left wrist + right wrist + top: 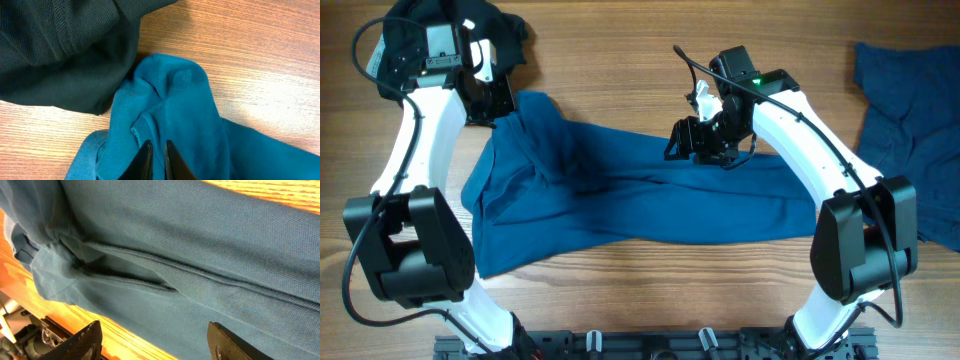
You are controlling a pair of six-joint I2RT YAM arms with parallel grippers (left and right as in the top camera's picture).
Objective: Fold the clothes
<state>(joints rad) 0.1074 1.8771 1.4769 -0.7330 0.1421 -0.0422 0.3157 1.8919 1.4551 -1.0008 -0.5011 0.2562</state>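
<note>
**Overhead.** The polo lies across the middle of the table, spread long and crumpled, with a bunched hump at its upper-left corner. The left gripper sits at that corner. The right gripper hangs over the polo's upper edge near its middle. A black garment touches the polo's upper-left corner, and a dark-blue garment lies well apart beyond its right end. Bare wood above and below the polo leaves room to drag and flip it.

**Left wrist.** The left gripper is all but closed over the polo's rumpled corner, and I cannot tell whether a fold is pinched. The black garment lies just beside this corner, so a careless pull could likely drag it along.

**Right wrist.** The right gripper stands wide and holds nothing, just above long creases in the polo. The knit looks light, limp and not slippery, and it will probably sag and stretch. The firmer holds are likely hems, seams and the collar, taken with both arms to keep an edge taut.
</note>
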